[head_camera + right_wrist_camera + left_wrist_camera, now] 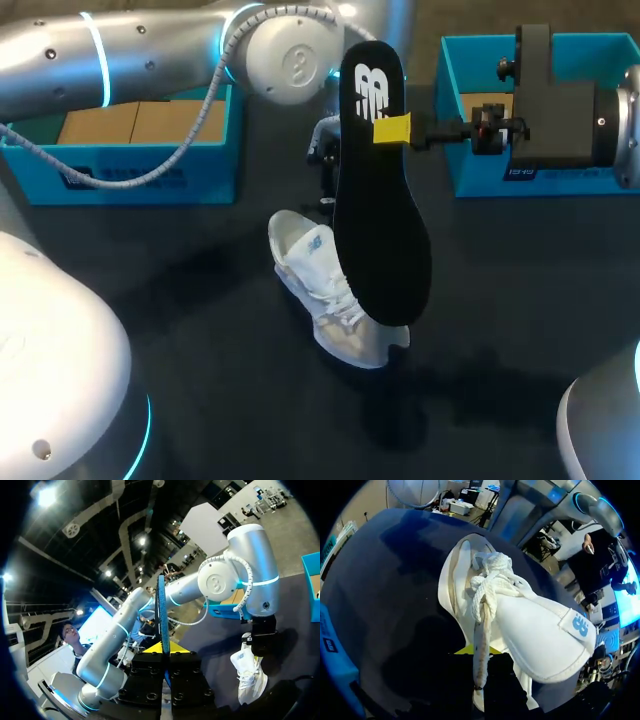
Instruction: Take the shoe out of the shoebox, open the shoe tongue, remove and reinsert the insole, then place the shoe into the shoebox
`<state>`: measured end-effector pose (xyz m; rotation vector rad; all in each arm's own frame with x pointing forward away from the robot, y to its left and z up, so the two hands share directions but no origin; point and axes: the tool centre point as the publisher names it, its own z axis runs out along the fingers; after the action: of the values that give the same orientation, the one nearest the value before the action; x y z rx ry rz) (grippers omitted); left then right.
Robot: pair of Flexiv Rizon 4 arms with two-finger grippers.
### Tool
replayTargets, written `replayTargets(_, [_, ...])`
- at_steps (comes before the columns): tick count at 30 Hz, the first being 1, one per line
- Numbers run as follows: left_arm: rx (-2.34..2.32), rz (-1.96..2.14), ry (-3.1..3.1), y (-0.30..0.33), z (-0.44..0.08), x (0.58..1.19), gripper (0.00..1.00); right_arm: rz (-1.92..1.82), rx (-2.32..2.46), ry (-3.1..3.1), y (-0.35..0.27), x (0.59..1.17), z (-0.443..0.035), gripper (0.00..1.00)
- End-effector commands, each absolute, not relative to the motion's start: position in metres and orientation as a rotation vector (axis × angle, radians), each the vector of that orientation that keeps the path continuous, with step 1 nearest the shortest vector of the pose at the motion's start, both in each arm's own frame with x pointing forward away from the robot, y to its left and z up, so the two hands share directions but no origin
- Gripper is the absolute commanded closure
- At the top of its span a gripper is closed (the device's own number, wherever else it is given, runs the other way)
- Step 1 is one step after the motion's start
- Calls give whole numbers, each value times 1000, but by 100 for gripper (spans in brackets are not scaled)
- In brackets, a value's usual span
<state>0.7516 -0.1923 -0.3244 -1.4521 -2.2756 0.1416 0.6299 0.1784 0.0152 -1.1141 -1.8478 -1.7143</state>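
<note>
The white lace-up shoe (325, 285) hangs from the left claw above the dark tabletop, its black insole (380, 220) upright above it, pinched by the right claw (392, 130), with one open blue shoebox (150, 170) back left and another blue box (480, 185) back right.

a dark, matte, plain surface (180, 330) fills the head view from side to side, with no pattern on it. light falls on it from above: the middle reads a shade paler, and soft, blurred shadows (400, 410) lie on the near part in darker patches. in the left wrist view the same surface (395, 580) takes a deep navy tint, with a broad dim shadow across it. in the right wrist view it looks dark purple-grey (295, 650) with a dull, even sheen
</note>
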Motion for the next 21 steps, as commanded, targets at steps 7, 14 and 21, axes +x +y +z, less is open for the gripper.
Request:
replayTargets(7, [-1643, -89, -1998, -199, -315, 767, 100, -1782, -1152, -1810, 182, 617, 18, 100])
replayTargets(14, [-1806, -161, -1758, -200, -325, 778, 100, -1782, -1152, -1810, 182, 617, 18, 100])
replayTargets(21, [-1830, -258, -1747, -205, -333, 792, 100, -1782, -1152, -1810, 182, 617, 18, 100])
